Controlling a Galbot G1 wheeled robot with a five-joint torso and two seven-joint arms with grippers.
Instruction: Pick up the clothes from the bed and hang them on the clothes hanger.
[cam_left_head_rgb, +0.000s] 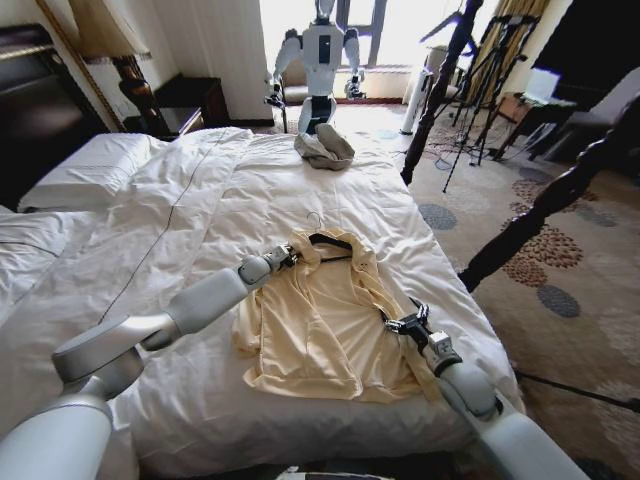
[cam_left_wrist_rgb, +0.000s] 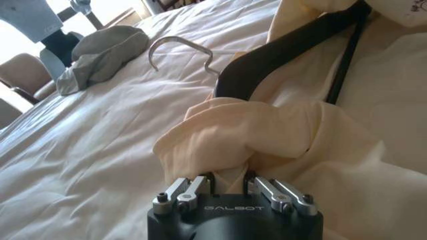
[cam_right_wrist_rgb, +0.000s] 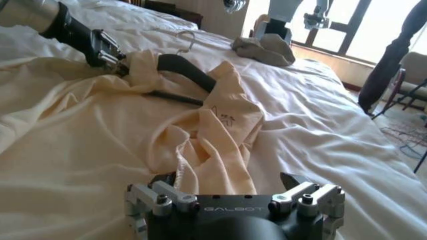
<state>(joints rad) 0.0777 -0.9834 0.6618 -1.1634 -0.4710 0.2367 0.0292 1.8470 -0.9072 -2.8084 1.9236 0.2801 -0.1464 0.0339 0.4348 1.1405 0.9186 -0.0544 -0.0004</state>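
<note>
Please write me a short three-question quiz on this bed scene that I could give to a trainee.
1. True or false: the left gripper is shut on a bunched fold of the cream top near its collar.
2. Where does the black hanger lie? A) on the floor B) partly inside the top's neck, hook out on the duvet C) on a bedpost
3. Fill in: the right gripper stands open at the top's ____ edge.

Key
1. True
2. B
3. right; its fingers sit on either side of a fold without closing on it.
</note>
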